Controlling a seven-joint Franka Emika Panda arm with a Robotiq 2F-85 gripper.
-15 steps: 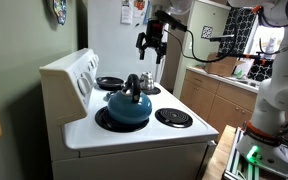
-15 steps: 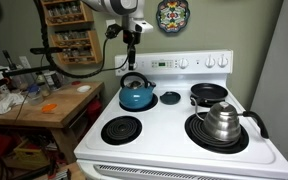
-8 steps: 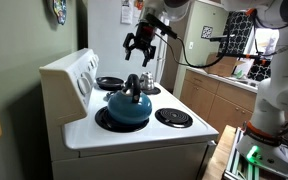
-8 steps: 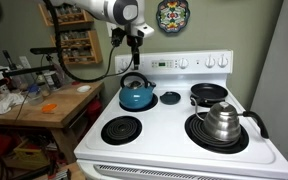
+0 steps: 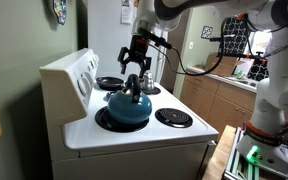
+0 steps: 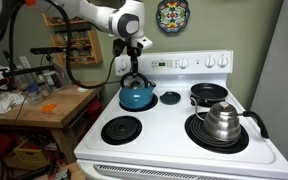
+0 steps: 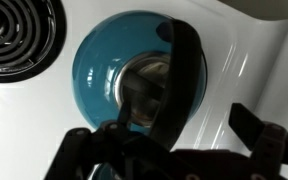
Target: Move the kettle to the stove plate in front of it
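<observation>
A blue kettle (image 5: 127, 108) (image 6: 137, 96) with a black arched handle stands on a rear burner of the white stove, seen in both exterior views. In the wrist view the kettle (image 7: 109, 65) fills the centre, with its handle crossing its lid. My gripper (image 5: 136, 70) (image 6: 134, 68) hangs open just above the handle, touching nothing. In the wrist view its fingers (image 7: 169, 140) straddle the handle's line. The empty coil stove plate in front of the kettle (image 6: 122, 128) (image 5: 174, 117) is bare.
A silver kettle (image 6: 222, 120) sits on the other front burner, with a black pan (image 6: 209, 94) behind it. The stove's control panel (image 6: 189, 63) rises behind the kettle. A cluttered wooden table (image 6: 44, 105) stands beside the stove, and a kitchen counter (image 5: 219, 80) beyond it.
My gripper has come down and moved towards the stove's control panel, over the blue kettle, to just above its handle. The kettle has not moved.
</observation>
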